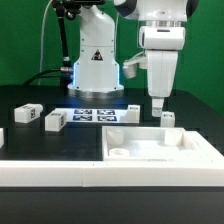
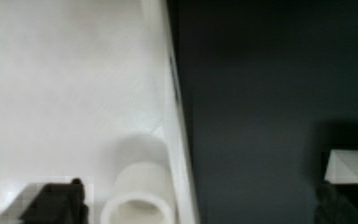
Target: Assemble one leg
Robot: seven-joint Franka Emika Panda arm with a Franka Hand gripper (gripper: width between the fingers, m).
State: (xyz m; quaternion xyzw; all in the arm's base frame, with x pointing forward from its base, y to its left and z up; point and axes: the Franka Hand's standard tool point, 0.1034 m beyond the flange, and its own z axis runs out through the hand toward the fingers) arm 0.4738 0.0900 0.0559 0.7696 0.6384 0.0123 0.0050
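My gripper [image 1: 157, 106] hangs open and empty just above the back rim of the wide white tray-like piece [image 1: 190, 147]. One leg [image 1: 167, 118], a small white upright block, stands next to the gripper on the exterior view's right. In the wrist view my gripper [image 2: 201, 205] straddles the tray's rim [image 2: 172, 110]. A dark fingertip [image 2: 51, 203] is over the tray floor beside a round corner hole [image 2: 137, 203]. The other finger is over the dark table, by a blurred white block [image 2: 354, 166] that may be that leg.
Three more white leg blocks lie on the black table: two on the exterior view's left [image 1: 25, 112] [image 1: 54, 120] and one just left of the gripper [image 1: 131, 110]. The marker board [image 1: 95, 114] lies flat in front of the robot base. A white border [image 1: 50, 170] runs along the front.
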